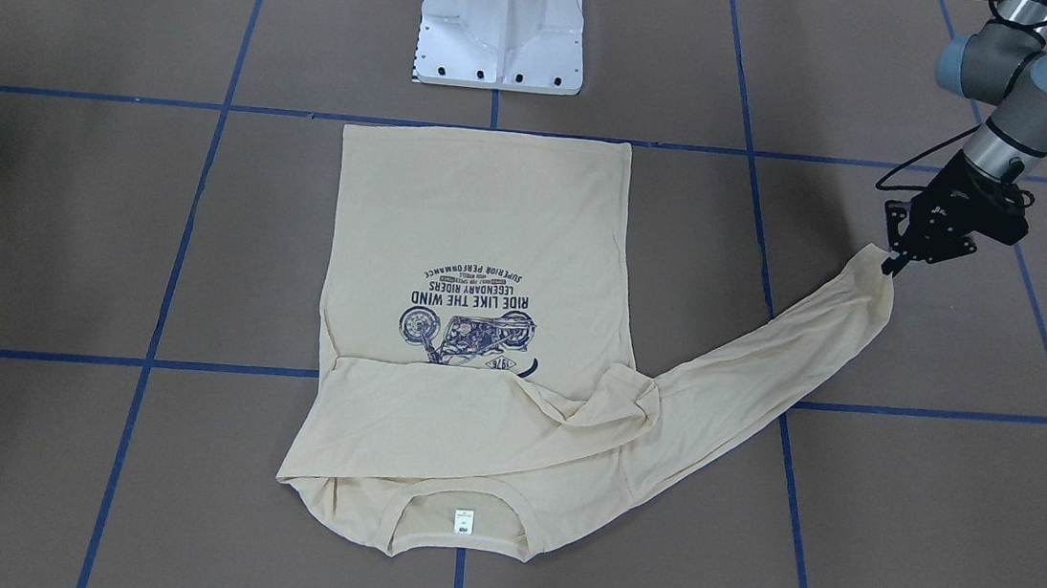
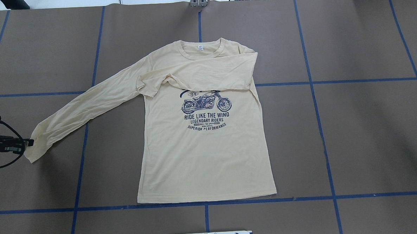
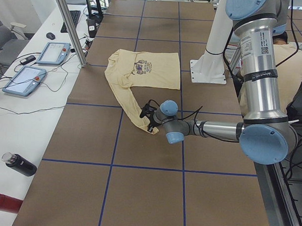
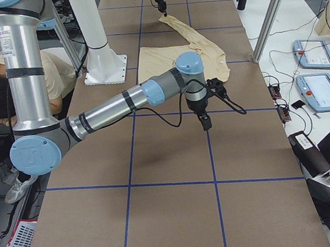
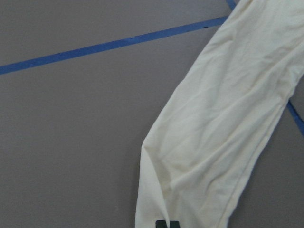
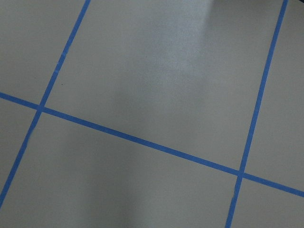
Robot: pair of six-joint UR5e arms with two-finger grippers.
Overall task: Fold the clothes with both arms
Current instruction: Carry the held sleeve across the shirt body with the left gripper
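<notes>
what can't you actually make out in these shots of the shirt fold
- right gripper: shows only in the exterior right view.
- left gripper: mostly cut off by the overhead view's left edge.
- top of the shirt print: hidden under the folded sleeve in the overhead and front-facing views.
- neck label text: too small to read.

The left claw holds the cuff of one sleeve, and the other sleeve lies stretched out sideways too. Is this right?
Not fully. The left claw holds that cuff, but the other sleeve lies folded across the shirt's chest; the overhead exterior view shows it.
</notes>
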